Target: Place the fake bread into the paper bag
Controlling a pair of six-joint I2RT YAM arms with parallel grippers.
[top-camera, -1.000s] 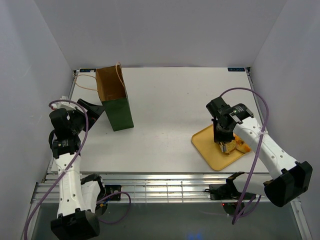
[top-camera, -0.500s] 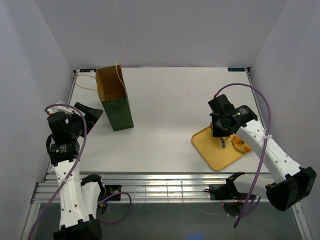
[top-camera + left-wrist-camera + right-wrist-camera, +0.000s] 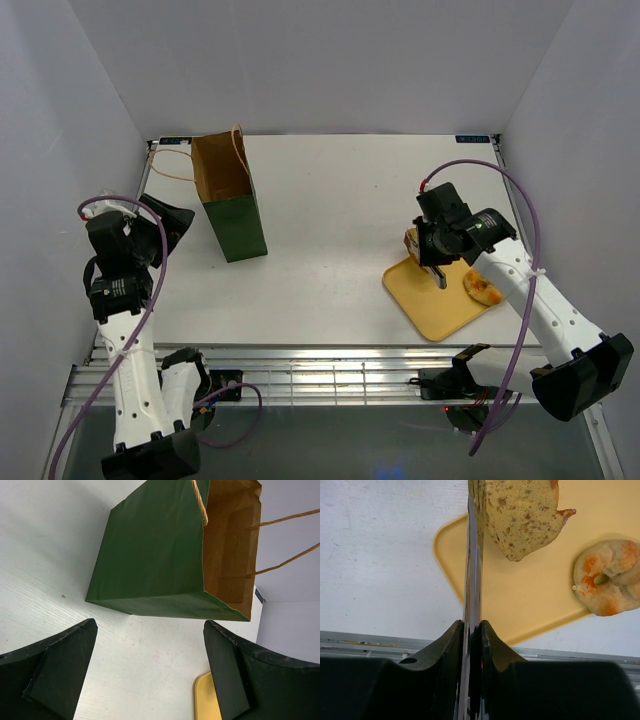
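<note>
Metal tongs (image 3: 473,555), clamped in the right gripper (image 3: 470,628), are pinching a porous speckled slice (image 3: 525,515); the left gripper (image 3: 150,625) is gaping, empty.

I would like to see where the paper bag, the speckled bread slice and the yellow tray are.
paper bag (image 3: 150,550), left wrist view, dark green outer side.
speckled bread slice (image 3: 522,515), right wrist view, middle of its flat face.
yellow tray (image 3: 530,600), right wrist view, bare floor.

The gripper (image 3: 471,630) is clamped on upright metal tongs (image 3: 474,555), seen edge-on. At their far end sits a speckled bread slice (image 3: 525,515) over the yellow tray (image 3: 520,600). A ring-shaped bun (image 3: 607,582) lies on the tray's right side.
</note>
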